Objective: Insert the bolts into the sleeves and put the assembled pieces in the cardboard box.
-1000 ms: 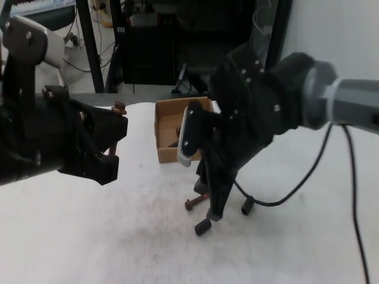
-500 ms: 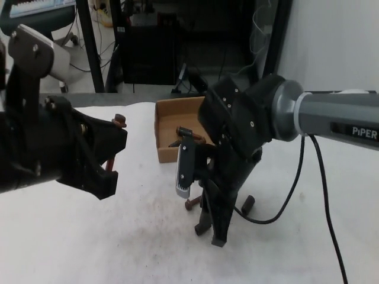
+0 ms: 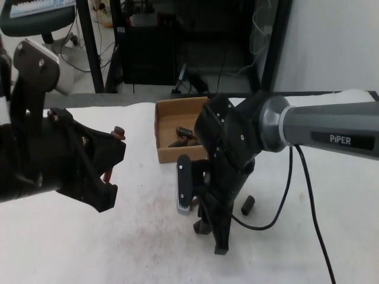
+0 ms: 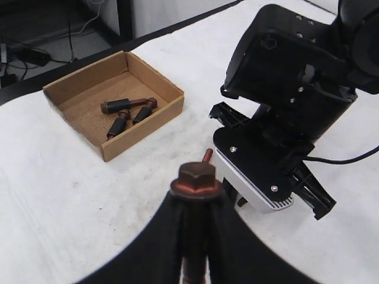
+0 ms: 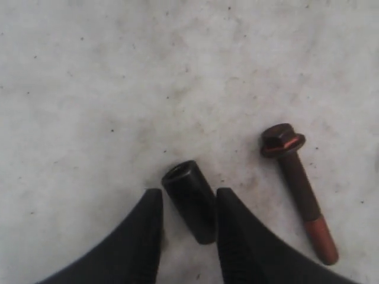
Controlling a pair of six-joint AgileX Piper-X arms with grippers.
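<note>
A short black cylindrical sleeve (image 5: 192, 207) lies on the white cloth-covered tabletop (image 5: 89, 89), between the spread fingers of the right pincer (image 5: 188, 194), which flank it without clamping. A rusty brown hex-head bolt (image 5: 299, 189) lies just beside it. The left pincer (image 4: 195, 207) is clenched on another brown hex-head bolt (image 4: 196, 177), head up. The shallow brown cardboard box (image 4: 142, 127) holds three assembled pieces (image 4: 124, 106).

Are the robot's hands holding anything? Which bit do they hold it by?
The left gripper holds a bolt by its shank, head up. The right gripper holds nothing: its open fingers straddle a black sleeve lying on the bench.
</note>
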